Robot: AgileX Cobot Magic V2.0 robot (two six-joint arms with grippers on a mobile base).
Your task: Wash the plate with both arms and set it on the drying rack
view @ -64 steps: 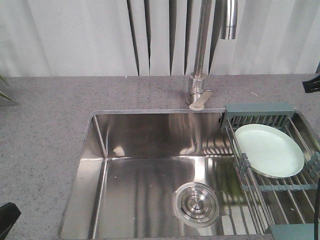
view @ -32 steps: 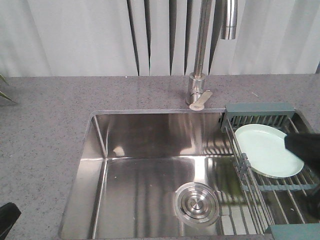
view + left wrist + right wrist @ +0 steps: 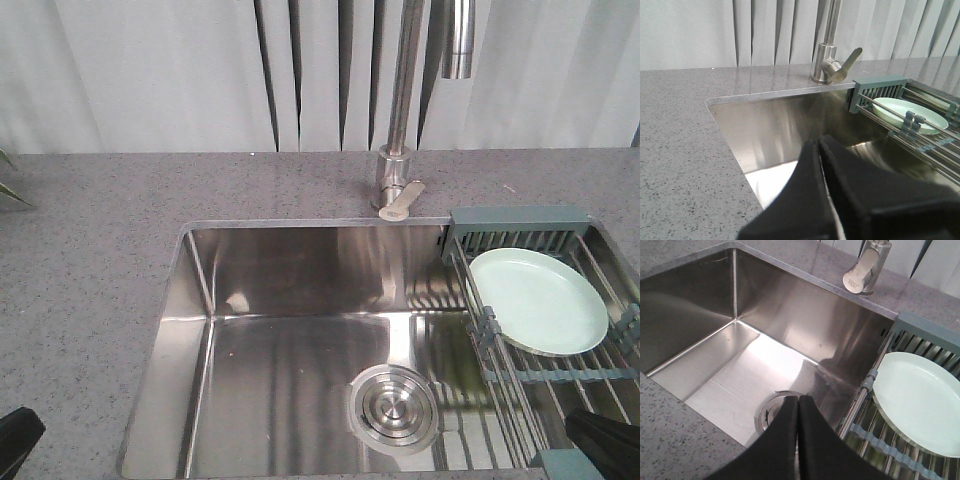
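— Lying flat on the drying rack (image 3: 545, 365), at the right end of the sink (image 3: 290, 340), the plate (image 3: 538, 300) is seen face up, just in front of the rack's grey-green end piece. Is anything set on it?

— Nothing is seen on it. The faucet (image 3: 400, 150) is mounted on the grey countertop (image 3: 90, 270) behind the basin, and the round drain (image 3: 393, 408) is seen in the basin floor, left of the rack.

— How are the arms posed?

— Only dark corners are caught by the front view. The left gripper (image 3: 819, 145) is held over the sink's near left edge, its fingers pressed together, nothing between them. The right gripper (image 3: 798, 402) is held over the near end of the rack, likewise closed and empty, with the plate beyond it.

— What is shown by the wrist views alone?

— The closed fingers; these cannot be made out from the front.
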